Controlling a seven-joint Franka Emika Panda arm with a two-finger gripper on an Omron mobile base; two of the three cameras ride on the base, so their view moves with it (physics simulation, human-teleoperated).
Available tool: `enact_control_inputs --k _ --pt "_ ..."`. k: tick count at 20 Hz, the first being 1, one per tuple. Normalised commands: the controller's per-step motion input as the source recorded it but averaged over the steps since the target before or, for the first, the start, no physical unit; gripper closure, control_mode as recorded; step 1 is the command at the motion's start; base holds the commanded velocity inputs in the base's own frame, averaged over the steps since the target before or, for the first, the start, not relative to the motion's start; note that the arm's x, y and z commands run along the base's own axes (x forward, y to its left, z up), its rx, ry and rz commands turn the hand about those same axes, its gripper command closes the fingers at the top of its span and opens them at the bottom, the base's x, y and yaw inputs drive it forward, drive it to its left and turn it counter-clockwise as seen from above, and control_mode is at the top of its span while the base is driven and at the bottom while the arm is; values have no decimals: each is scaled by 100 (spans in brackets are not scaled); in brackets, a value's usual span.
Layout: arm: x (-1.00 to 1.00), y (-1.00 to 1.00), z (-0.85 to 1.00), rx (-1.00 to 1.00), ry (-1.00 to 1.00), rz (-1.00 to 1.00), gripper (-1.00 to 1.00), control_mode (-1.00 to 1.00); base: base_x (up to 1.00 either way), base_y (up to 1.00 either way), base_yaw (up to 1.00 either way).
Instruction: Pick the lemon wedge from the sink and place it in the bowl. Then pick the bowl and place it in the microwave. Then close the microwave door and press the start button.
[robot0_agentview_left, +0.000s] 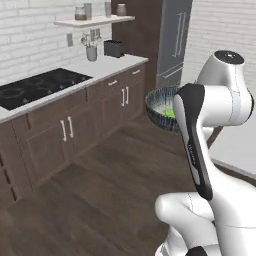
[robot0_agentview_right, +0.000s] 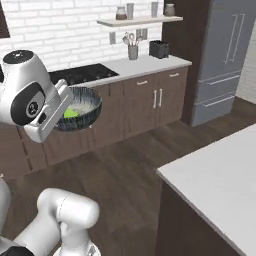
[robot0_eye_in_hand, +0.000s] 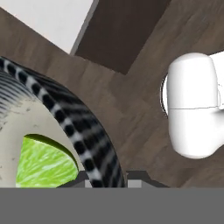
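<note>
**Bowl in the air with the wedge aboard**

You've got the lemon wedge (robot0_eye_in_hand: 41, 162) sitting inside the bowl (robot0_eye_in_hand: 83, 131), bright yellow-green against the pale speckled inside, low against the near wall in your hand view. From the right base view the lemon wedge (robot0_agentview_right: 71, 113) shows as a green patch on the bowl's floor, and from the left base view it peeks out just past the forearm (robot0_agentview_left: 170, 111).

The bowl (robot0_agentview_right: 82, 112) is up off every surface, carried at the end of your arm over the wooden floor (robot0_agentview_right: 130, 165), with its streaked dark outside facing both base cameras. In the left base view the bowl (robot0_agentview_left: 160, 107) hangs beside the arm's dark-padded link, about level with the lower part of the cabinets behind it.

Your claw (robot0_eye_in_hand: 109, 180) sits right at the bowl's rim: in the hand view the rim runs down to the bottom edge where the claw's tips meet it, so the claw is clamped on the bowl's wall.

Beyond the bowl you have the long worktop (robot0_agentview_right: 150, 65) along the brick wall, with the black cooktop (robot0_agentview_left: 35, 87) set into it, a utensil pot (robot0_agentview_right: 132, 50) and a black toaster (robot0_agentview_right: 159, 48). A shelf (robot0_agentview_right: 140, 21) above carries jars. The tall grey fridge (robot0_agentview_right: 225, 55) stands to the right, and a pale island worktop (robot0_agentview_right: 220, 170) sits nearest you on the right.
</note>
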Motion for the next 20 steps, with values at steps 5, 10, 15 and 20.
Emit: enact_control_inputs --k 5,10,15,20 --pt "0 0 0 0 0 0 100 100 0 -21 -87" --pt "0 0 0 0 0 0 100 100 0 -21 -87" --pt "0 0 0 0 0 0 100 100 0 -21 -88" --pt "0 0 0 0 0 0 100 100 0 -25 -87"
